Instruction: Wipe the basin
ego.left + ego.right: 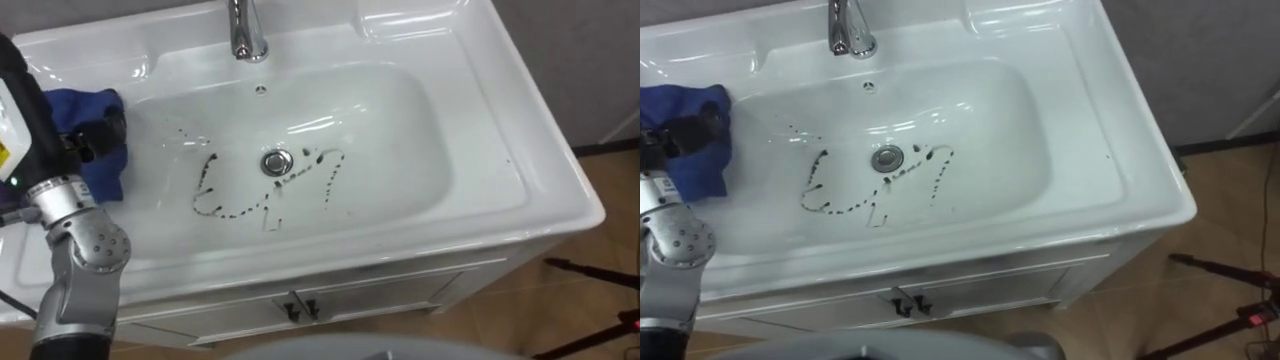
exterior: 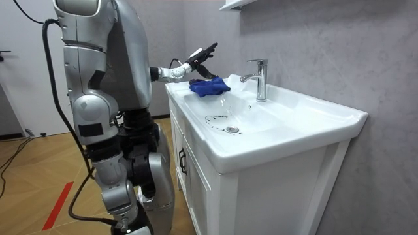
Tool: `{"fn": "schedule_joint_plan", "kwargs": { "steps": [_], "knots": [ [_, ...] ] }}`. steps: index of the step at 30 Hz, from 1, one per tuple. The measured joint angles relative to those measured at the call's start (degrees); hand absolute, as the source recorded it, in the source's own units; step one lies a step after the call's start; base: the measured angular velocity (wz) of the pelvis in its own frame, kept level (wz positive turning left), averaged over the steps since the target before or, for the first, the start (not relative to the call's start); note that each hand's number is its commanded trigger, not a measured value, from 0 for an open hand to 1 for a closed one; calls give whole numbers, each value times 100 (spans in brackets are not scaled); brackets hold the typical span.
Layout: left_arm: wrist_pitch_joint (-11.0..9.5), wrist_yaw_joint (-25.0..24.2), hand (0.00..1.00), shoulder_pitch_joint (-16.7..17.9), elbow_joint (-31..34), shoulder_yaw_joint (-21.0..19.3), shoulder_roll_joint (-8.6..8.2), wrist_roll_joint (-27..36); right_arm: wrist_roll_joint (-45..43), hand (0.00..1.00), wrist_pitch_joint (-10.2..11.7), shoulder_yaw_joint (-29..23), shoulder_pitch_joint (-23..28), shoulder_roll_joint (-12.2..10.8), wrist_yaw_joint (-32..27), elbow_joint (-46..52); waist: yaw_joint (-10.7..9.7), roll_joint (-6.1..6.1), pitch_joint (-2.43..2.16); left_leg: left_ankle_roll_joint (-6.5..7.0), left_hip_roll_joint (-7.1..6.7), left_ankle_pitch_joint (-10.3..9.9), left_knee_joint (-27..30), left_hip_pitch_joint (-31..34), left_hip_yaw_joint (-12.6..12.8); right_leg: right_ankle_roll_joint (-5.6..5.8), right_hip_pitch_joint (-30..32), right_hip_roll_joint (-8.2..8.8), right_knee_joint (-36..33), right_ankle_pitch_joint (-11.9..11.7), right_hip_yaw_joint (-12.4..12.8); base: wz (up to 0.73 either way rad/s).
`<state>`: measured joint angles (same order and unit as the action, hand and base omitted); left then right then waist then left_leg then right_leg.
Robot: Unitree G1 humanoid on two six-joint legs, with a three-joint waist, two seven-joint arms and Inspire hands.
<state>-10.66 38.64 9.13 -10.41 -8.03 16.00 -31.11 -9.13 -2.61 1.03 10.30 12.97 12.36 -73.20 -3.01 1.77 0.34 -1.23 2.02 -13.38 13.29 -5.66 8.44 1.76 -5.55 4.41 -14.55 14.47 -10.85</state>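
The white basin (image 1: 480, 120) has a trail of dark marks (image 1: 232, 212) across its bowl, around the metal drain (image 1: 277, 162). A crumpled blue cloth (image 1: 88, 103) lies on the basin's left rim. My left hand (image 1: 97, 135) is over the cloth; in the room view the left hand (image 2: 201, 55) hovers a little above the cloth (image 2: 210, 86) with its fingers straight and nothing held. I stand upright at the front of the vanity.
A chrome faucet (image 1: 245, 35) stands at the back middle of the basin. Cabinet doors with dark handles (image 1: 300, 310) are below the front edge. A grey wall runs behind, with wooden floor and dark stand legs (image 1: 590, 272) to the right.
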Motion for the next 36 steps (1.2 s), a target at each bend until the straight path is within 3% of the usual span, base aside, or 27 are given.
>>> {"fn": "schedule_joint_plan", "kwargs": {
  "steps": [7,12,17,26,36],
  "knots": [
    [197,-346,0,2,-722,506,-137,13,11,0,-2,12,-21,23,86,69,8,-26,-18,-1,12,0,8,13,0,-8,-1,-15,-2,-6,7,0],
    [206,-347,0,2,-880,517,-143,12,55,0,-69,35,-99,23,83,65,4,-90,-48,-1,14,1,10,41,-37,-10,-8,-21,31,-7,-24,3],
    [208,-340,0,2,-917,516,-143,12,60,0,-85,38,-123,21,54,63,5,-174,-42,-2,20,1,9,32,-51,-18,-26,-30,49,-12,-29,1],
    [207,-239,0,-17,-1103,489,-143,6,44,0,-115,38,-150,12,-63,69,1,-155,-33,-2,23,1,12,45,-72,-24,-34,-39,69,-16,-38,0],
    [193,274,0,-22,-1123,317,-130,-4,48,0,-98,156,-133,3,-195,91,28,-99,-26,-3,24,1,-6,13,-41,-23,-41,-44,70,-16,-2,0]
  ]
}}
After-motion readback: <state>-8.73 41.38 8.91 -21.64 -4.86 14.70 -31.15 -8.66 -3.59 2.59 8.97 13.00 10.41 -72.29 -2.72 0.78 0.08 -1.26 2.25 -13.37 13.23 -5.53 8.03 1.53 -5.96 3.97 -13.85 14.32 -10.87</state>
